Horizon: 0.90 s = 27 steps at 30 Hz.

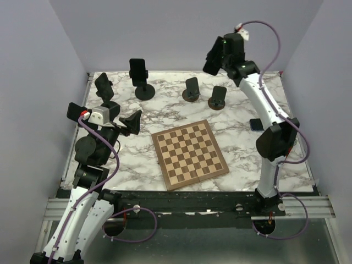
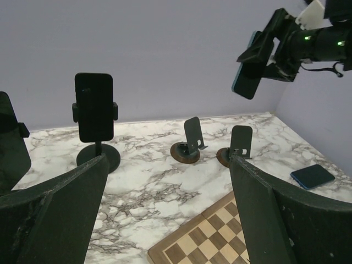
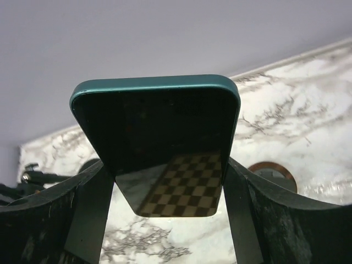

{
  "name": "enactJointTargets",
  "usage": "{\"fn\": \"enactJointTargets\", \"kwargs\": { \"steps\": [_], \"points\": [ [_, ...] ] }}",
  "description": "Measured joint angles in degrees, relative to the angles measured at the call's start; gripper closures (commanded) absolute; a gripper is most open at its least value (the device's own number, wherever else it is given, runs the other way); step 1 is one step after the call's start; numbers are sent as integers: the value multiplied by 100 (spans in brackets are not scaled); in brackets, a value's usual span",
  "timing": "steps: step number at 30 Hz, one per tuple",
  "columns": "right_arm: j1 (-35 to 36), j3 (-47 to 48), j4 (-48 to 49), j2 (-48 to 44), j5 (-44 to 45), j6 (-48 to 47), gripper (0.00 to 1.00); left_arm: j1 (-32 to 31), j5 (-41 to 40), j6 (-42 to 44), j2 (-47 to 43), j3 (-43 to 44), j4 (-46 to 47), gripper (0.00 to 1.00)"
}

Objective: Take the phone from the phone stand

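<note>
The lift looks done. The right arm (image 1: pixel 264 104) is raised high over the far side of the bench (image 1: pixel 247 165), and its jaws are clenched on the two long edges of the teal-edged phone (image 3: pixel 157 115). The phone hangs in the air, well apart from every stand and touching nothing but the jaws. Its dark glass mirrors the chessboard (image 1: pixel 190 155) below. What I judge is left is to bring the phone down, lay it on the marble and let go.

As for the holders, one small stand (image 2: pixel 188 142) and a second small stand (image 2: pixel 237 144) just beside it both sit empty on their round bases. I can't tell which one gave up the phone. The tall stand (image 2: pixel 99 157) at the back has a dark phone (image 2: pixel 94 107) clamped upright in its cradle. Another stand (image 1: pixel 103 85) at the far left corner carries a dark slab, but I can't make out whether that is a phone. A blue phone (image 2: pixel 312 176) lies flat on the bench by the right arm, in no holder at all.

The left arm (image 1: pixel 93 148) is raised high on its own side with its jaws released and spread wide, nothing between them.
</note>
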Motion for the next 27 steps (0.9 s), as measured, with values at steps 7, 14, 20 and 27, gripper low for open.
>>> {"fn": "enactJointTargets", "kwargs": {
  "steps": [7,14,20,27],
  "points": [
    [-1318,-1123,-498,-874,61,1906,99,0,0,-4,-61,0,2,1],
    [-2586,-2251,-1233,-938,-216,3668,99,0,2,-7,-66,0,2,1],
    [-3209,-2717,-1360,-632,-1067,4400,99,0,2,-7,-72,0,2,1],
    [-3410,-3123,-1320,-129,-1674,4863,99,0,2,-7,-72,0,2,1]
  ]
}}
